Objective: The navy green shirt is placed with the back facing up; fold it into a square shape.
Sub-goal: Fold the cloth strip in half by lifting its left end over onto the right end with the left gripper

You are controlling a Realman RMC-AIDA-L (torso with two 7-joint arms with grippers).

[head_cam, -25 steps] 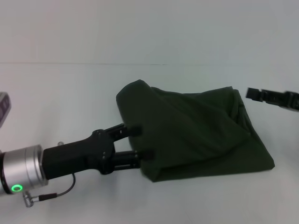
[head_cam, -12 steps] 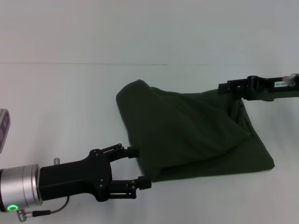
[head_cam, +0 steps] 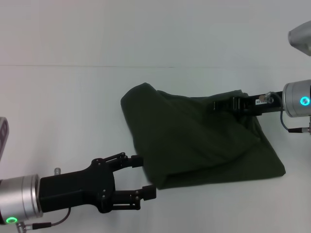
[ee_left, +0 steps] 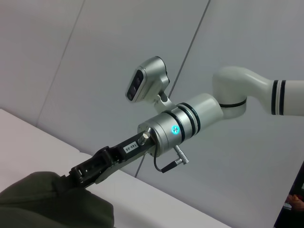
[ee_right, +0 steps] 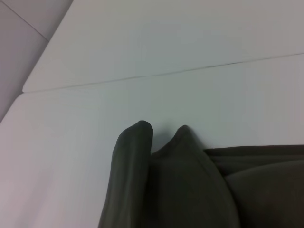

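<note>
A: Where's the shirt [head_cam: 199, 138]?

B: Bunched on the white counter [head_cam: 73, 97], folded into a lumpy wedge between the two arms, not yet a square. The left gripper [head_cam: 143, 177] sits at its near-left edge with jaws spread; one fingertip is just beside the cloth and the other hovers near the lower corner. Nothing is pinched.

A: And the right gripper [head_cam: 221, 104]?

B: It reaches in over the far-right part of the shirt. I cannot tell whether its jaws are spread or pressed together; the tips sit dark against dark fabric.

A: What might go wrong?

B: If the left jaws shut where they are, I'd guess they catch nothing, since the edge lies below the fingertips rather than between them. Lifting one layer would peel the fold open.

A: And on the other side?

B: Pressing or dragging on that hump could shove the whole pile across the smooth counter toward the left jaws, wrinkling it further and skewing the edges.
</note>
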